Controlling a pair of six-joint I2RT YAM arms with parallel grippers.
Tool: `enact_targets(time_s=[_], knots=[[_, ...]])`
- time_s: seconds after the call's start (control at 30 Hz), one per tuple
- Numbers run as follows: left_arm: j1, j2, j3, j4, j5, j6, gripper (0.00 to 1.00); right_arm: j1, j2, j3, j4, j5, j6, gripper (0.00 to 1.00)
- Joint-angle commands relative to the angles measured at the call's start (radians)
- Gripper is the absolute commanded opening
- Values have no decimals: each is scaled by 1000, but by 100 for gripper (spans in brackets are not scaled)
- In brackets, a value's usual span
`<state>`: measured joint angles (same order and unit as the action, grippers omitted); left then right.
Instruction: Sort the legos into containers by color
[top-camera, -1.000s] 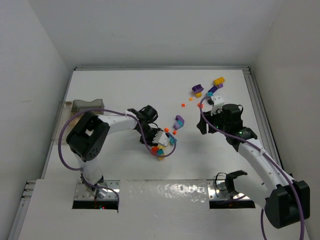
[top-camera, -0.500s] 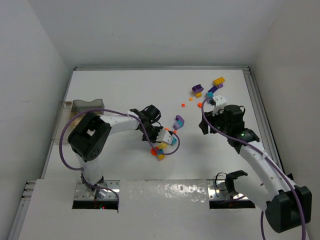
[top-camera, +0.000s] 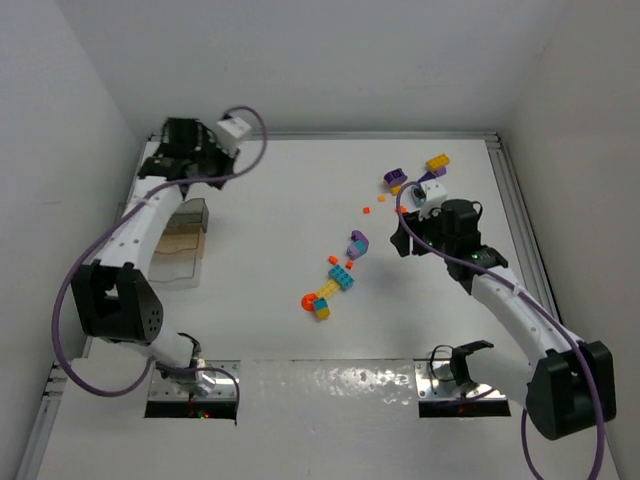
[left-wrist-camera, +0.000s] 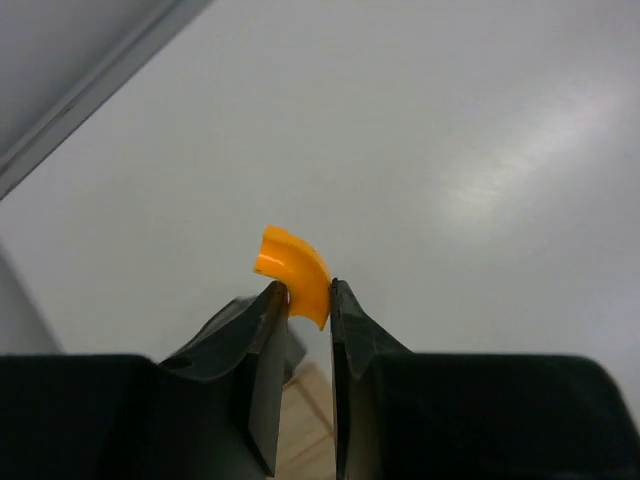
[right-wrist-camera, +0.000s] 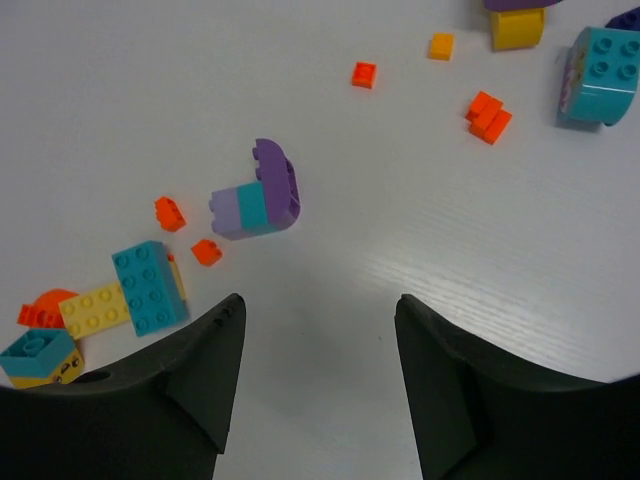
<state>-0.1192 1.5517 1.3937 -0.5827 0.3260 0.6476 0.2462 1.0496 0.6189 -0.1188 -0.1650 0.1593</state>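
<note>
Left end effector (left-wrist-camera: 308, 292) is clamped on a curved orange lego (left-wrist-camera: 291, 264), with the tray (top-camera: 192, 212) just beneath it. Right end effector (right-wrist-camera: 318, 308) hangs open over the table (right-wrist-camera: 430, 230), a purple-teal lego (right-wrist-camera: 262, 196) lying just ahead of its fingers

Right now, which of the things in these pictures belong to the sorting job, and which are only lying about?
Belong to the job:
the orange curved lego, already picked up; the mid-table legos; the far-right legos; the clear container on the left.

Only lying about:
the purple cables; the shiny metal plate at the near edge.
</note>
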Motion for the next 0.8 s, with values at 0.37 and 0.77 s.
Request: enact_targets(time_s=[0.37,0.77], knots=[[681,-27,-25,-108,-134,-227,0,80,300,272,171,-105,108,58],[707,126,-125,125,-139,-203,0,128,346,372,76,-53,75,58]])
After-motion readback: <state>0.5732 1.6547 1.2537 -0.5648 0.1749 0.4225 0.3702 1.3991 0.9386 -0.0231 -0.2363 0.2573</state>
